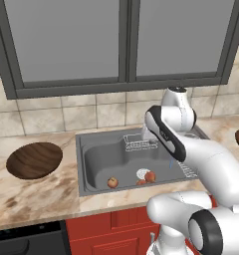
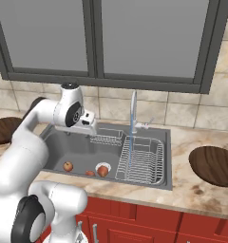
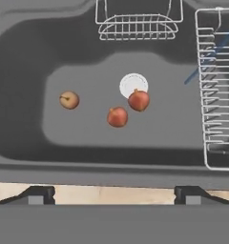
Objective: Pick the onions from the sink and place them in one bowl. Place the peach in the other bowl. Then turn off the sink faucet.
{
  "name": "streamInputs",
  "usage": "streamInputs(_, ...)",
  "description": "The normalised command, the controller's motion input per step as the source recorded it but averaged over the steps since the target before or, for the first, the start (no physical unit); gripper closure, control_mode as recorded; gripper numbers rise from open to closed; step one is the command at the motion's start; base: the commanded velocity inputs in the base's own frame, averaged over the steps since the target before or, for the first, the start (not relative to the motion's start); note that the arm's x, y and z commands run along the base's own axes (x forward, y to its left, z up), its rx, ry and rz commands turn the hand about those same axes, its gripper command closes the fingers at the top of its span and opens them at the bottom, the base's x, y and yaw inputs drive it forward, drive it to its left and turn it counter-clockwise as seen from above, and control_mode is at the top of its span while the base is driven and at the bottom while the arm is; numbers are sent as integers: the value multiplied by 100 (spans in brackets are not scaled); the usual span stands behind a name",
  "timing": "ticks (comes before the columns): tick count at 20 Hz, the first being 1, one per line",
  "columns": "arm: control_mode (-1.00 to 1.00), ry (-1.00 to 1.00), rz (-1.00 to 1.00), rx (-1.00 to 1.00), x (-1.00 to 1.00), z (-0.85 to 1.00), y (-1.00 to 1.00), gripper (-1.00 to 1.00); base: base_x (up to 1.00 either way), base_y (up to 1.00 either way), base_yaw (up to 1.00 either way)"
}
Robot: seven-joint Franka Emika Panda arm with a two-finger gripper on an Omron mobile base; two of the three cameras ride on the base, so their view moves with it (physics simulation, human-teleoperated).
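Observation:
The grey steel sink (image 3: 21, 109) holds three small round things. The peach (image 3: 69, 100), orange with a paler patch, lies alone at the left; it is also in the base views (image 1: 112, 182) (image 2: 68, 166). Two reddish onions lie close together: the larger onion (image 3: 139, 100) touches the white drain (image 3: 132, 83), the smaller onion (image 3: 118, 116) sits just beside it. My gripper (image 3: 114, 195) hangs open well above the basin (image 2: 89, 127), looking down, with nothing between its fingertips (image 3: 37, 194). One wooden bowl (image 1: 34, 160) stands left of the sink, the other bowl (image 2: 214, 164) right. The chrome faucet (image 2: 133, 111) runs a thin blue stream (image 2: 129, 154).
A wire rack (image 3: 216, 90) fills the right part of the sink, and a small wire basket (image 3: 137, 25) hangs on the back wall. Marble counter (image 1: 37, 194) runs on both sides. A window (image 2: 87, 38) and tiled wall rise behind the faucet.

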Motion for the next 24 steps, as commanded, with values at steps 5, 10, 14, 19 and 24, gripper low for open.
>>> streamInputs(5,-100,7,0,0,14,-25,0,-100,0,0,0)
streamInputs(10,-100,7,0,0,14,-25,0,-100,0,0,0)
streamInputs(14,-100,2,0,0,3,-24,-1,-100,0,0,0)
streamInputs(19,-100,0,0,0,1,-26,-3,-100,0,0,0)
streamInputs(24,-100,0,0,0,1,-26,-6,-100,0,0,0)
